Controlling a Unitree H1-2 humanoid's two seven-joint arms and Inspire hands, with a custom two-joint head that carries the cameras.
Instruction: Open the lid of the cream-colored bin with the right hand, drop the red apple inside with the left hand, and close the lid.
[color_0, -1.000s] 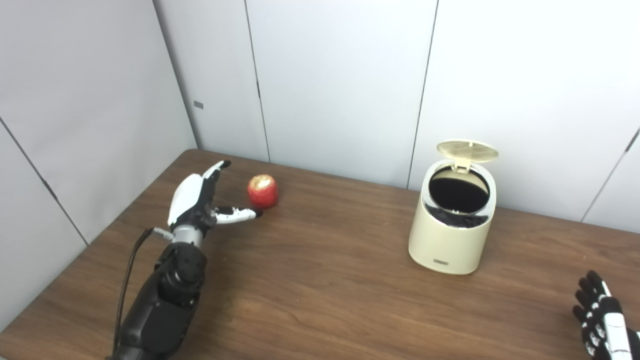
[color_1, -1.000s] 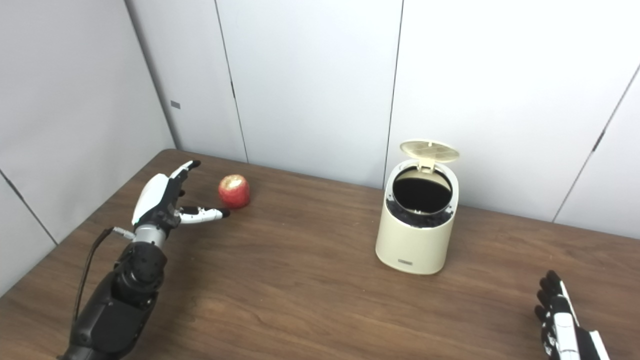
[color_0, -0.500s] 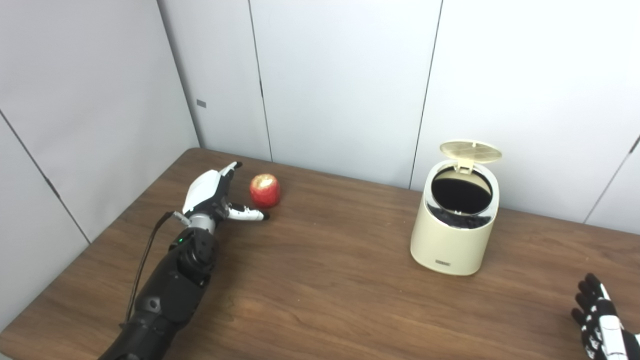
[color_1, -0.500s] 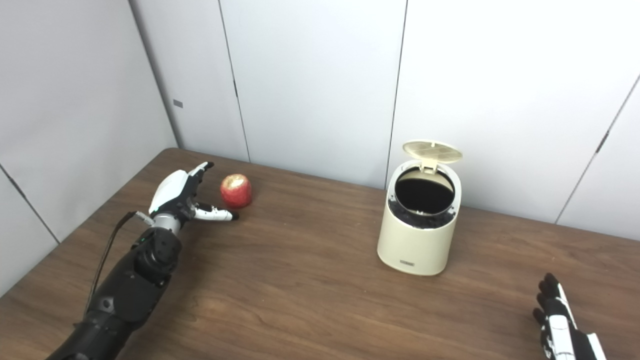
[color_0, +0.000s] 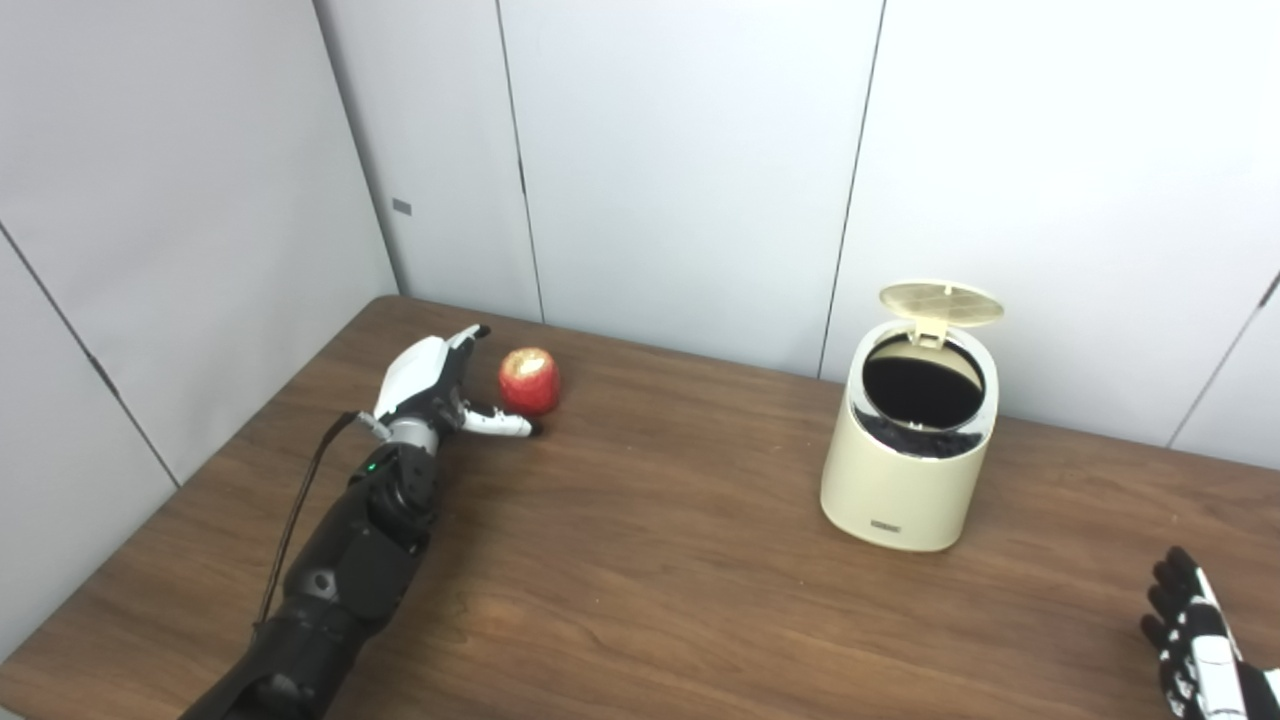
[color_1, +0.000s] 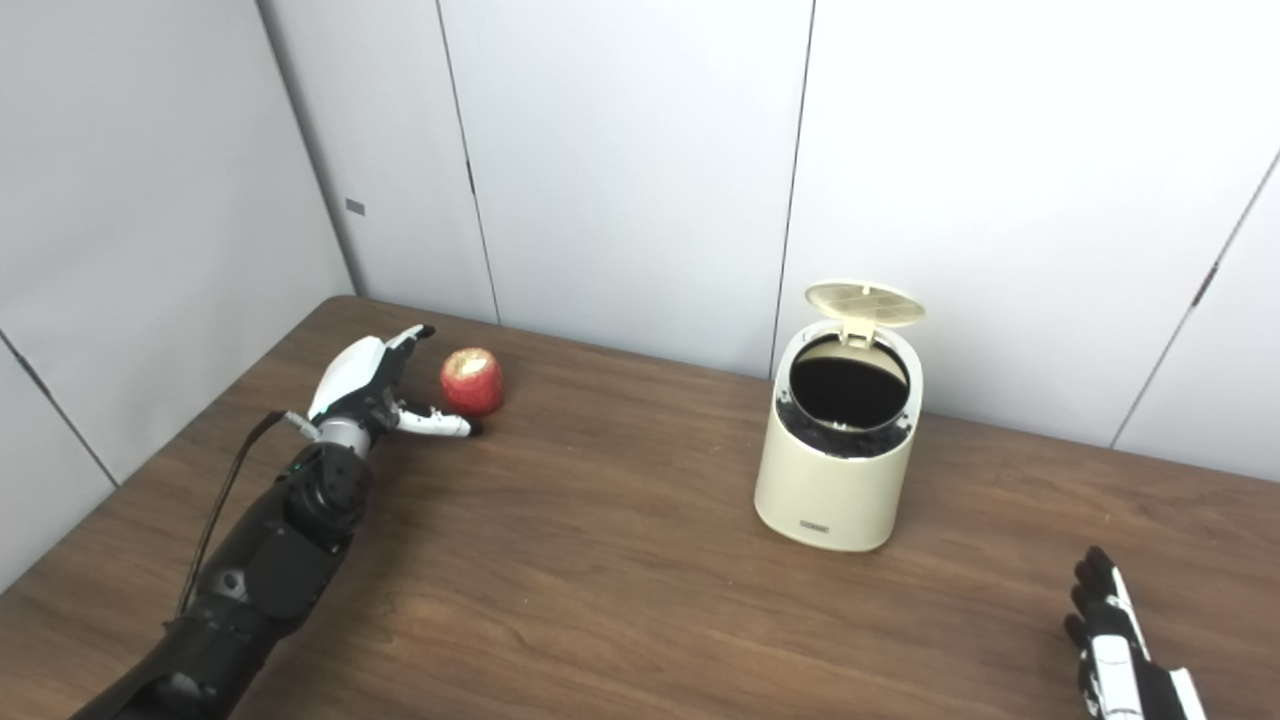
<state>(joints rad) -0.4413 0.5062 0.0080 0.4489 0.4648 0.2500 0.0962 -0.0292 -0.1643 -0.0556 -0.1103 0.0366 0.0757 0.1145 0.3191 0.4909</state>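
My left arm (color_0: 340, 560) reached far forward and across from the lower left, its wrist held low. The left hand (color_0: 432, 382) was spread wide, fingers (color_0: 462, 340) stretched ahead and thumb (color_0: 500, 424) jutting out to the side, gripping nothing. My right hand (color_0: 1195, 645) sat at the lower right corner, fingers apart and pointing forward, palm facing left, empty.

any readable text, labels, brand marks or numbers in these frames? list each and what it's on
No text can be read in either view.
Small dark badge low on the front of the cream-coloured round plastic bin: too small and blurred to read.
Small grey rectangular plate on the grey wall panel: no legible marking.
Red apple, brown wooden table and both hands: no text visible.
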